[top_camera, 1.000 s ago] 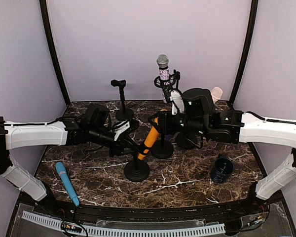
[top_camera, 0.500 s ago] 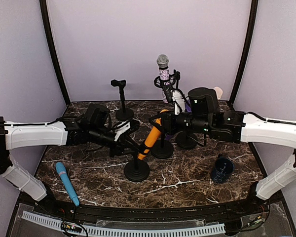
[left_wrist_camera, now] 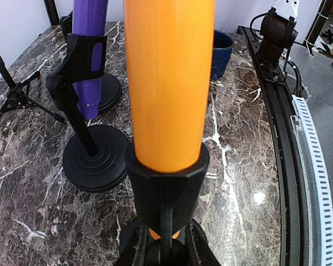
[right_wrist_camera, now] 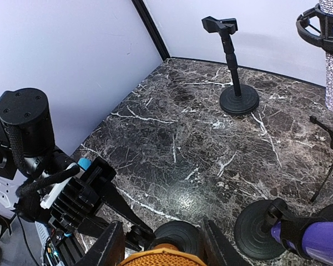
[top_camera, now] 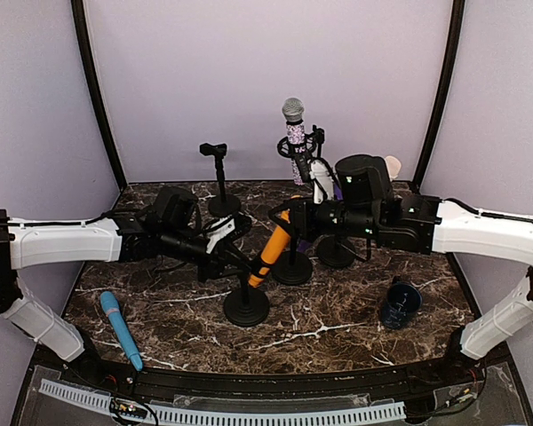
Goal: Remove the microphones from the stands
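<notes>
An orange microphone (top_camera: 272,247) leans in the clip of a black round-based stand (top_camera: 246,307) at the table's middle. My left gripper (top_camera: 236,263) is shut on the stand's stem just under the clip. In the left wrist view the fingers (left_wrist_camera: 134,250) pinch the stem below the clip (left_wrist_camera: 166,185), and the orange body (left_wrist_camera: 169,77) rises above. My right gripper (top_camera: 292,218) is at the microphone's upper end. In the right wrist view its fingers (right_wrist_camera: 109,250) press both sides of the orange mesh head (right_wrist_camera: 161,259).
A purple microphone (left_wrist_camera: 89,55) sits in a second stand (top_camera: 292,269) just behind. A glittery microphone (top_camera: 294,133) stands in a shock mount at the back. An empty stand (top_camera: 219,177), a blue microphone (top_camera: 120,328) lying front left and a dark blue cup (top_camera: 400,303) are also here.
My right arm has shifted slightly left at the microphone's head. The left arm, the stand and the orange microphone have hardly moved.
</notes>
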Controlling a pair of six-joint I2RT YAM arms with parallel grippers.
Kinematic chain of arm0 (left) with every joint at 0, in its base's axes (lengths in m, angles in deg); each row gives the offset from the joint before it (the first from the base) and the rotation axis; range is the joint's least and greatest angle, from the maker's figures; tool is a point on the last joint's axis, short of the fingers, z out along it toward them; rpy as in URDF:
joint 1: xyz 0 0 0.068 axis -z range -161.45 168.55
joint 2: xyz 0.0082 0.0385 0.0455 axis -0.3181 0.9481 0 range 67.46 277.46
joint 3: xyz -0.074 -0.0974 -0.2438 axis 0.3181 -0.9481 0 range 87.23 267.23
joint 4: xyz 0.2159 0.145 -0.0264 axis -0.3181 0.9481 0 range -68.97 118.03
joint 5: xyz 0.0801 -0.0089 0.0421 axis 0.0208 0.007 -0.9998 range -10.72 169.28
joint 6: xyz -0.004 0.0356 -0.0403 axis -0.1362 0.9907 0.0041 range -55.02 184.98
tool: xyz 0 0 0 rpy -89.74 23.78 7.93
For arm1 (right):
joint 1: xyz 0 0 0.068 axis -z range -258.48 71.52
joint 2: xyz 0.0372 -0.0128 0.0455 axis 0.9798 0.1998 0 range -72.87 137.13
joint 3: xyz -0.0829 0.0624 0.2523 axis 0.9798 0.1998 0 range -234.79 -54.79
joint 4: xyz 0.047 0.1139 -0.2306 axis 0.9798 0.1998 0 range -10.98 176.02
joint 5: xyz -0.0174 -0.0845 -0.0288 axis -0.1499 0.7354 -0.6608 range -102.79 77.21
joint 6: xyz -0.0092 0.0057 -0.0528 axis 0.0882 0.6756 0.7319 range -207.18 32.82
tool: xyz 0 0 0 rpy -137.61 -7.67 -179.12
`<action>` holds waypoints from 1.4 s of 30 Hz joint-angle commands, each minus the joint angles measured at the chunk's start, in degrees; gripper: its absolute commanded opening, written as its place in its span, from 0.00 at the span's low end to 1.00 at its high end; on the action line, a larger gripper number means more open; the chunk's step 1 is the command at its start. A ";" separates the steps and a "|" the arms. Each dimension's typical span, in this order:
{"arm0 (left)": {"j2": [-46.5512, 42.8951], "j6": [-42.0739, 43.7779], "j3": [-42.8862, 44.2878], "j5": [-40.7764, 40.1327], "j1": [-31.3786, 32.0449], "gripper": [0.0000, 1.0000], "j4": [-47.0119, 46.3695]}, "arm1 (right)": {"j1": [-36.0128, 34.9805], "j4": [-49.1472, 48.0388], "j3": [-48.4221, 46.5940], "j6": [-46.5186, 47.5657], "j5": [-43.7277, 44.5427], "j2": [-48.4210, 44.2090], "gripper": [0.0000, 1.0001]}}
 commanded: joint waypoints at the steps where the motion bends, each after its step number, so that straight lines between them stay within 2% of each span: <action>1: 1.19 0.33 -0.56 -2.62 -0.56 0.00 3.49 | 0.45 -0.91 -3.47 -2.18 7.33 -0.30 0.36; 27: 2.70 0.80 -0.44 -3.51 -0.51 0.00 3.94 | 0.45 0.52 -6.20 -3.81 9.63 0.35 0.36; 42: 2.76 1.06 -0.54 -4.31 -0.50 0.00 4.01 | 2.65 -9.15 -0.73 1.08 -7.28 -4.52 0.35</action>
